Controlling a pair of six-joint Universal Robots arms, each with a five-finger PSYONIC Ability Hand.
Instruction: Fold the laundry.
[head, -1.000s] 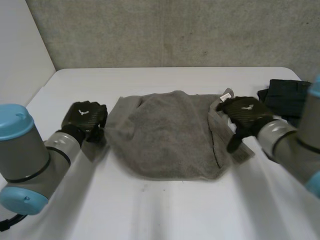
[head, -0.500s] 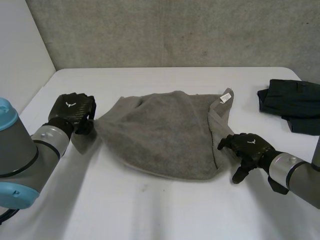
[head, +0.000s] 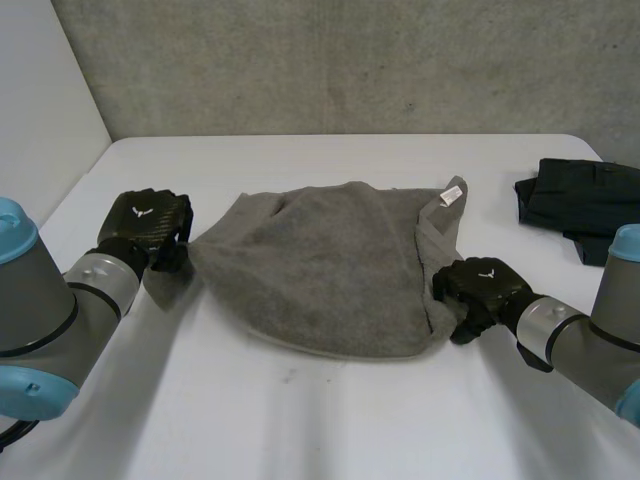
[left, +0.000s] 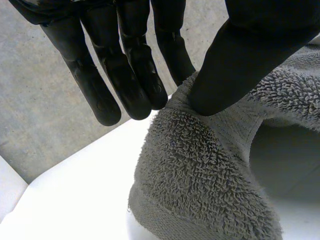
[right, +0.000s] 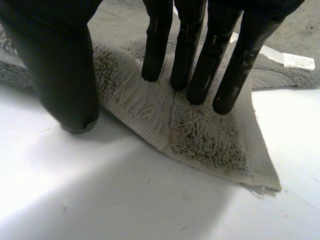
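A grey terry towel lies rumpled in the middle of the white table. My left hand is at the towel's left corner. In the left wrist view its thumb presses the towel against the fingers behind the edge, a pinch. My right hand is at the towel's near right corner. In the right wrist view its fingers rest on top of the towel, while the thumb touches the table beside the edge, apart from the fingers.
A folded dark garment lies at the table's far right. A white label sticks out at the towel's far right corner. A grey wall stands behind the table, and a white wall to the left.
My right hand came down onto the towel's near right corner, its fingers closing in. My left hand drew the left corner outward to the left.
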